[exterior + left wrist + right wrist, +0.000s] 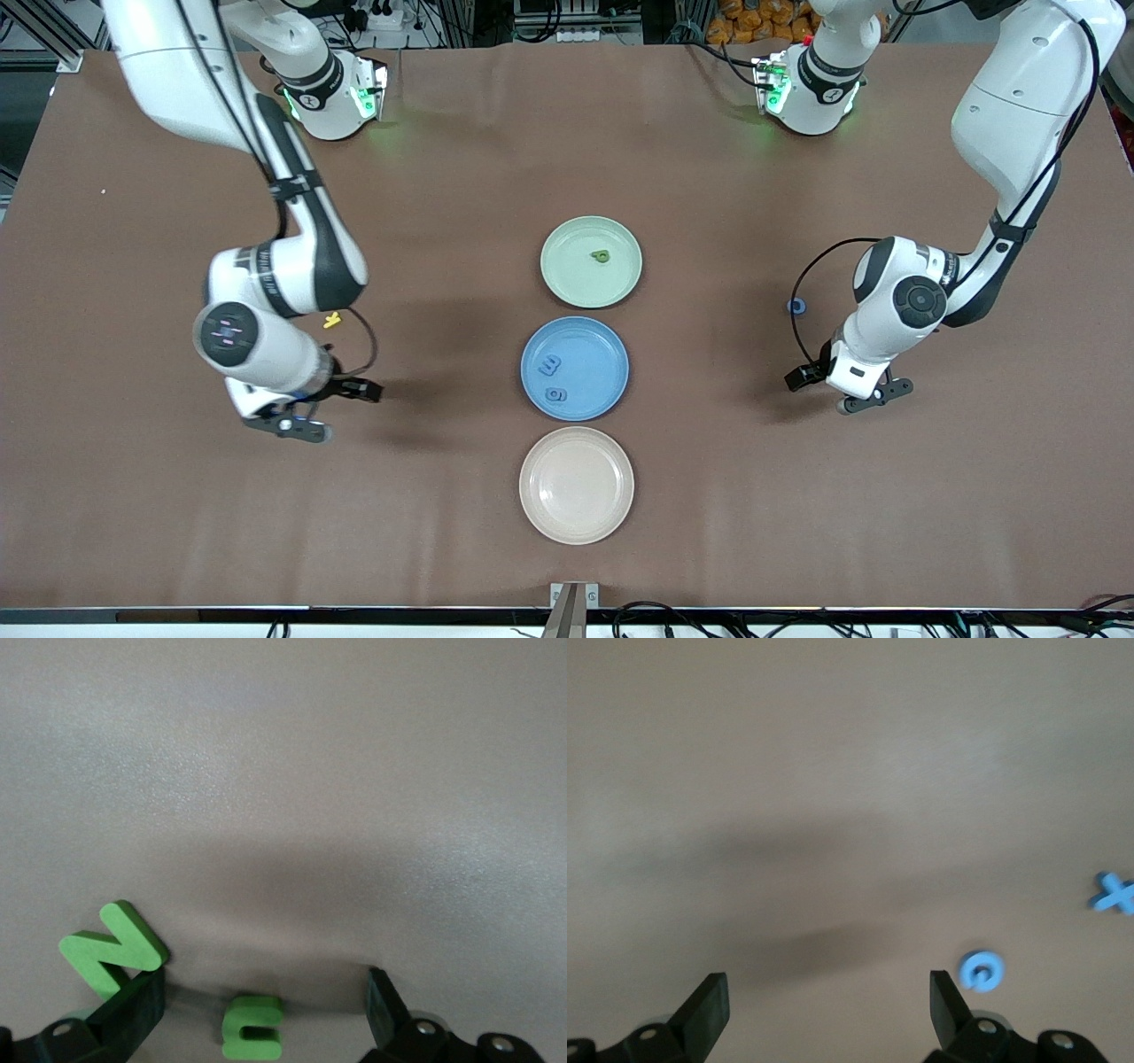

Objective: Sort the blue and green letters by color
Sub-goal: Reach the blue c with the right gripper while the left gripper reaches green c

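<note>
Both arms reach over the table, left end effector (873,394) and right end effector (310,416) spread wide, empty.

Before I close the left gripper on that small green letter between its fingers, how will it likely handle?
The small green letter looks like thick foam: probably light, slightly squashy. It lies flat on the table, so it shouldn't roll, though it may slide. The left gripper is open around it.

Matt foam green letters (113,948), glossy plates (576,523), matt tablecloth (797,496)
</note>
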You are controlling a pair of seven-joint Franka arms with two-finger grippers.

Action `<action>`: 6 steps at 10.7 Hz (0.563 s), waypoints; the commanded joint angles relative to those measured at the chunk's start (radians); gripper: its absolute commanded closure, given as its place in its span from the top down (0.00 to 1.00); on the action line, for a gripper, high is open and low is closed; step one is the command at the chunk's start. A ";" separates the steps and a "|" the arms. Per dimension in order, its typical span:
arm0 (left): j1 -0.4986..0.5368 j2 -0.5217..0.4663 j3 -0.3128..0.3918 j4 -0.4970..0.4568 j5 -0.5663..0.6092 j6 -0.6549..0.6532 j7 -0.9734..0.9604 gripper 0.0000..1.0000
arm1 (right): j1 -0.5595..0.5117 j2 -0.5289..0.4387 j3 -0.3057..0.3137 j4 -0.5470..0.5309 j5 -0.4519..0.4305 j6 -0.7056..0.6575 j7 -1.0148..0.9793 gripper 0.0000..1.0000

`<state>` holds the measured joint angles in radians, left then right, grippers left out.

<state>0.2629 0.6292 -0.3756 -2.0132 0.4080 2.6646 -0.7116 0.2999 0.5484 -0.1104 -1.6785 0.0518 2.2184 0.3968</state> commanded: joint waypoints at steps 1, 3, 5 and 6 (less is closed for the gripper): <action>0.009 -0.020 -0.008 -0.054 0.031 0.018 -0.017 1.00 | -0.100 -0.120 0.020 -0.297 -0.018 0.234 -0.139 1.00; -0.013 -0.034 -0.012 -0.067 0.031 -0.015 -0.038 1.00 | -0.146 -0.119 0.020 -0.403 -0.018 0.373 -0.180 1.00; -0.028 -0.048 -0.013 -0.056 0.031 -0.075 -0.042 1.00 | -0.151 -0.113 0.020 -0.421 -0.017 0.386 -0.185 1.00; -0.030 -0.051 -0.013 -0.056 0.031 -0.078 -0.042 1.00 | -0.159 -0.102 0.021 -0.431 -0.013 0.414 -0.185 1.00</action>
<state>0.2439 0.6073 -0.3888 -2.0393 0.4082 2.6182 -0.7168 0.1653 0.4771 -0.1094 -2.0559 0.0514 2.5934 0.2188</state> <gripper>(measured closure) 0.000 0.000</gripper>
